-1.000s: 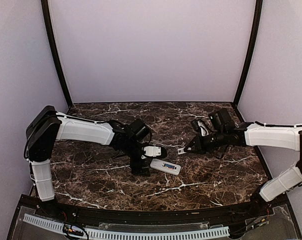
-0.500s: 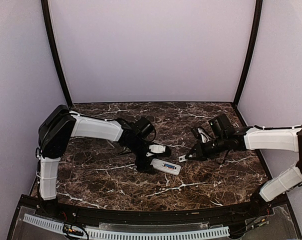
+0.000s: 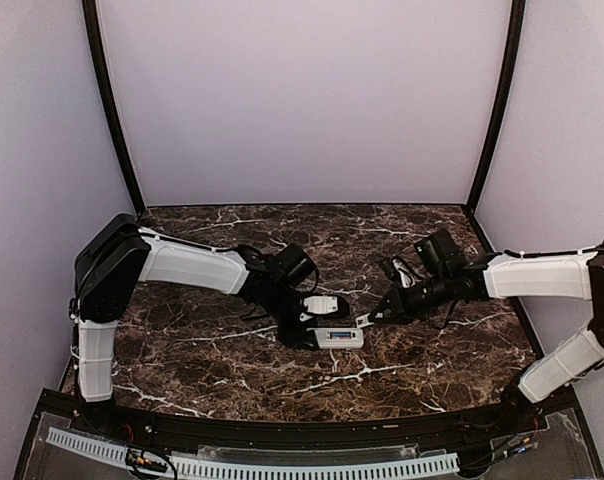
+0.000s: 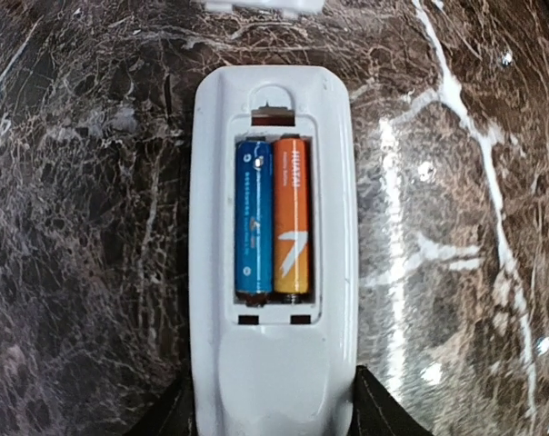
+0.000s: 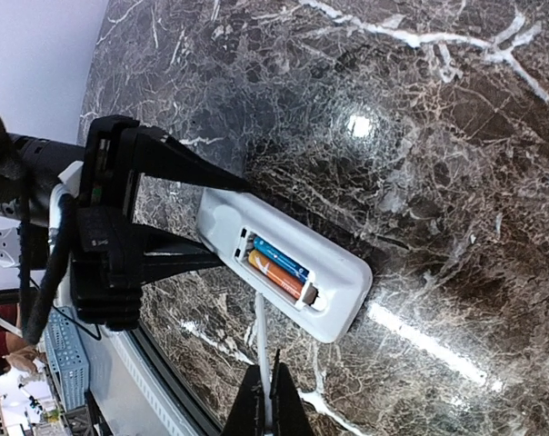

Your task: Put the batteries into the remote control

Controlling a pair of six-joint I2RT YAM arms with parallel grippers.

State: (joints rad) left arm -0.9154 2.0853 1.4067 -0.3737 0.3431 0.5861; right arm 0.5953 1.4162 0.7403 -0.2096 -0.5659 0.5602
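The white remote control (image 4: 274, 363) lies back-up on the marble table, its battery bay open. A blue battery (image 4: 254, 218) and an orange battery (image 4: 291, 218) sit side by side in the bay. My left gripper (image 4: 274, 420) is closing on the remote's near end, one finger on each long side. In the top view the remote (image 3: 342, 338) is just right of my left gripper (image 3: 312, 335). My right gripper (image 5: 268, 404) is shut on a thin flat white piece (image 5: 261, 341), seen edge-on, held close beside the remote (image 5: 347, 272). My right gripper also shows in the top view (image 3: 374, 315).
The dark marble table (image 3: 422, 360) is ringed by lilac walls. A black front edge with a white slotted rail (image 3: 252, 465) runs along the near side. The left arm's black wrist (image 5: 111, 236) lies behind the remote's far end in the right wrist view.
My left gripper has shifted the remote slightly right and turned it more level. My right gripper has come down and left with the white piece, closer to the remote.
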